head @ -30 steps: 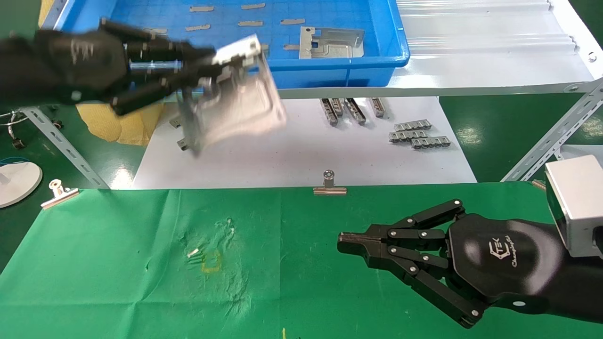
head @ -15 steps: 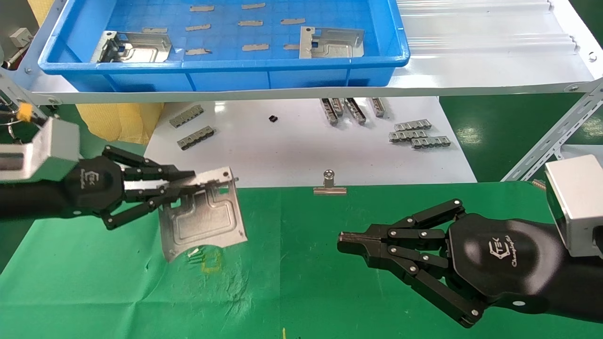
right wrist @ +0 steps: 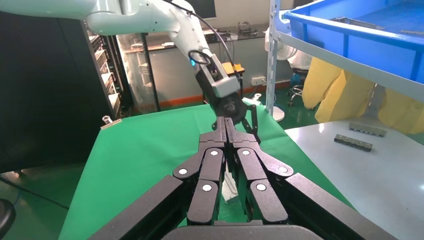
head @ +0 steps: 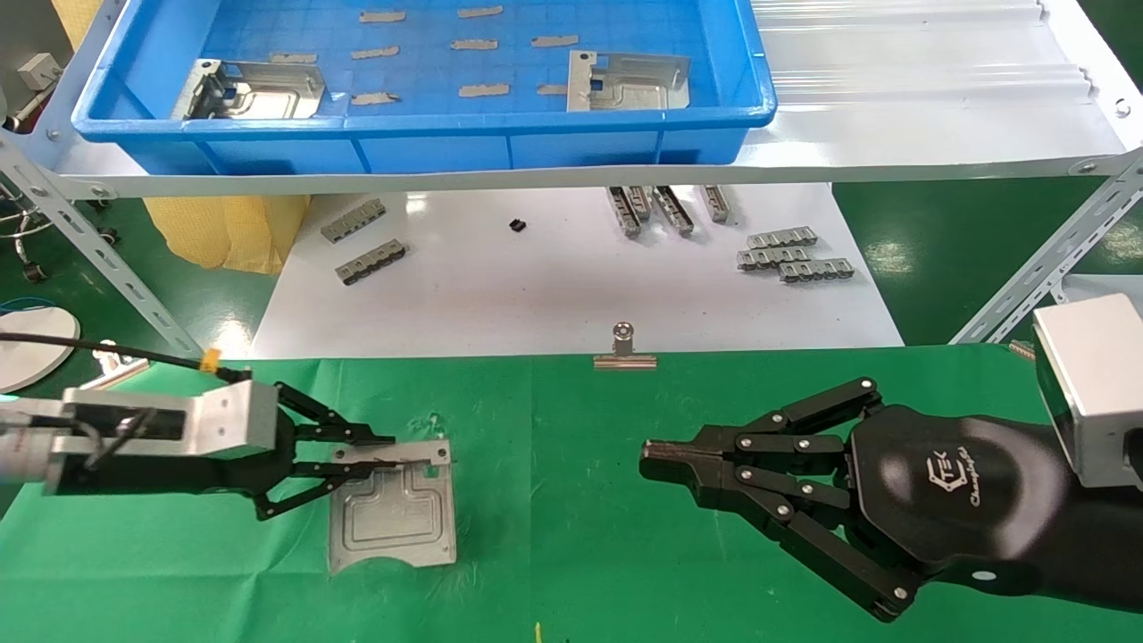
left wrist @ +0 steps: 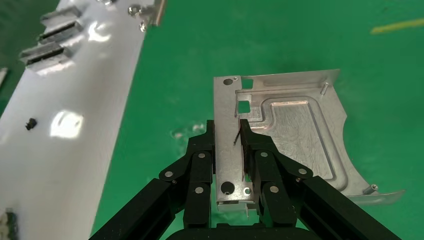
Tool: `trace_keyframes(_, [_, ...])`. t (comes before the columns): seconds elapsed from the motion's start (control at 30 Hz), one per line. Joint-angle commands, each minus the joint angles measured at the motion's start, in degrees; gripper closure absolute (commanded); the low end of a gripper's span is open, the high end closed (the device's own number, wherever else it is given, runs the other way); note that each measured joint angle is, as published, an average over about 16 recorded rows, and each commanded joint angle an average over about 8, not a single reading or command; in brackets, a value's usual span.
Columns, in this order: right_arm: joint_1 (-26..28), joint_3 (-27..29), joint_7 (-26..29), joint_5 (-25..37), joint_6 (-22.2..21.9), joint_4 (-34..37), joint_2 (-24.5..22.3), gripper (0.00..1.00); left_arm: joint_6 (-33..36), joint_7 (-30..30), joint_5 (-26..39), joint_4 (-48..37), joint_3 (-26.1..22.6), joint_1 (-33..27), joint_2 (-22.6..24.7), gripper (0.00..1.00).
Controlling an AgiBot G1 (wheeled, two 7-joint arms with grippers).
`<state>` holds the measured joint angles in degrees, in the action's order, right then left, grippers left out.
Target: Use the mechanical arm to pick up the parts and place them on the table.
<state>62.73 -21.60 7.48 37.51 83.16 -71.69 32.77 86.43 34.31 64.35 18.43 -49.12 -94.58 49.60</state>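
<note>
My left gripper (head: 393, 451) is shut on the bent flange of a silver stamped plate (head: 393, 513). The plate rests flat on the green cloth table (head: 571, 554), left of centre. In the left wrist view the fingers (left wrist: 202, 150) clamp the flange from both sides, and the plate (left wrist: 295, 135) lies on the cloth beyond them. Two more plates lie in the blue tray (head: 536, 121): one at its left (head: 254, 89), one at its right (head: 629, 80). My right gripper (head: 647, 460) is shut and empty, hovering over the cloth at the right; the right wrist view (right wrist: 225, 122) shows it too.
A white board (head: 571, 286) behind the cloth holds small slotted strips (head: 795, 254) and more at its left (head: 362, 241). A binder clip (head: 625, 353) pins the cloth's far edge, another sits at the left (head: 112, 362). Angled metal frame legs (head: 1045, 259) stand on both sides.
My left gripper carried the plate from up by the tray down and toward me onto the green cloth, where it now lies flat. The right arm has not moved.
</note>
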Motion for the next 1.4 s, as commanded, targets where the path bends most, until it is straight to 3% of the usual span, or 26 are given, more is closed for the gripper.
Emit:
trace_keyframes(0.03, [0.00,0.00,0.00,0.00,0.00,0.00,0.00,1.00,-0.94,2.26,1.21,-1.85,-0.62,-0.18,1.36,0.98])
trace_keyframes(0.07, [0.00,0.00,0.00,0.00,0.00,0.00,0.00,1.00,-1.18,3.03,1.54,-2.60,-0.77,-0.38,1.74,0.90])
trace_keyframes(0.27, [0.00,0.00,0.00,0.00,0.00,0.00,0.00,1.00,-1.87,7.11,3.46,-6.29,-1.83,-1.49,3.69,0.15])
trace_keyframes(0.33, [0.00,0.00,0.00,0.00,0.00,0.00,0.00,1.00,-1.95,8.23,4.00,-7.26,-2.14,-1.84,4.36,0.00])
trace_keyframes(0.7, [0.00,-0.01,0.00,0.00,0.00,0.00,0.00,1.00,0.31,10.15,3.99,-12.07,-2.14,-3.89,6.37,0.00])
trace_keyframes(0.97, [0.00,0.00,0.00,-0.01,-0.01,0.00,0.00,0.99,4.99,6.06,-0.65,-14.55,0.51,-2.71,5.26,0.00])
trace_keyframes(1.03, [-0.01,0.00,0.00,-0.01,-0.01,0.01,-0.01,0.90,5.29,5.11,-1.49,-14.79,0.96,-2.33,5.05,0.00])
trace_keyframes(1.07, [-0.01,0.00,0.00,-0.01,-0.01,0.01,-0.01,0.80,5.39,4.89,-1.71,-14.88,1.08,-2.23,4.99,0.00])
trace_keyframes(1.2, [-0.02,0.00,-0.01,-0.01,-0.02,0.01,-0.01,0.30,5.56,4.70,-2.17,-15.00,1.31,-1.99,4.84,0.00])
trace_keyframes(1.27, [-0.02,0.00,-0.01,-0.01,-0.02,0.01,-0.01,0.10,5.51,4.89,-2.06,-14.93,1.24,-2.03,4.88,0.00])
trace_keyframes(1.33, [-0.02,0.00,-0.01,-0.01,-0.02,0.01,-0.01,0.00,5.45,5.05,-1.90,-14.85,1.15,-2.08,4.92,0.00])
trace_keyframes(1.4, [-0.02,0.00,-0.01,-0.01,-0.02,0.01,-0.01,0.00,5.36,5.20,-1.76,-14.78,1.07,-2.15,4.96,0.00])
